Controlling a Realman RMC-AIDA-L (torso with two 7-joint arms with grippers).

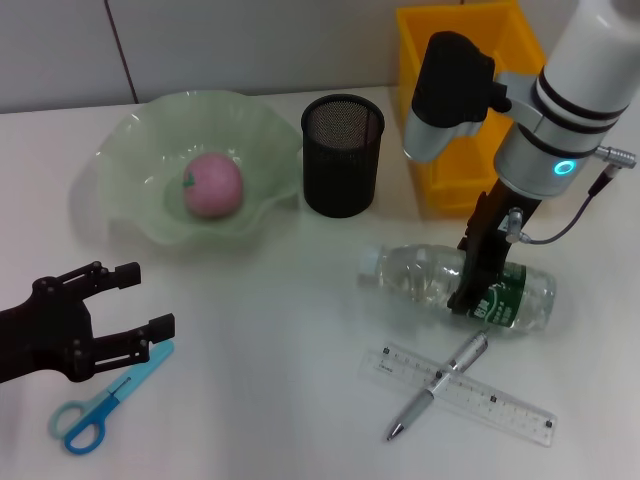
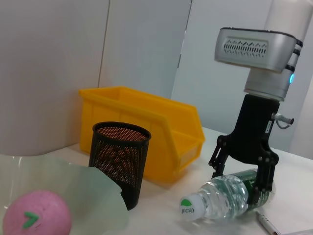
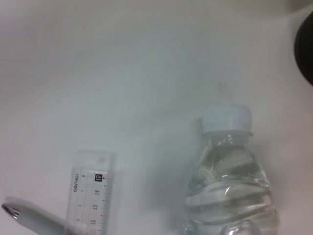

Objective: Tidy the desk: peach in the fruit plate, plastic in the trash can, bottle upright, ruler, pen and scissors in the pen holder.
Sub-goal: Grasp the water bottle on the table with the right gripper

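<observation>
The clear bottle (image 1: 440, 282) lies on its side, its white cap toward the pen holder (image 1: 342, 155). My right gripper (image 1: 478, 285) reaches down over its green label and is shut on the bottle (image 2: 225, 198), which rests on the table. A clear ruler (image 1: 500, 400) lies near the front edge with a silver pen (image 1: 437, 385) across it. Blue scissors (image 1: 100, 405) lie at the front left, just below my open left gripper (image 1: 148, 298). The pink peach (image 1: 212, 186) sits in the green fruit plate (image 1: 130, 150). Plastic is in view.
A yellow bin (image 1: 470, 100) stands behind the bottle, right of the black mesh pen holder. The fruit plate sits left of the holder. Bare white table lies between the scissors and the ruler.
</observation>
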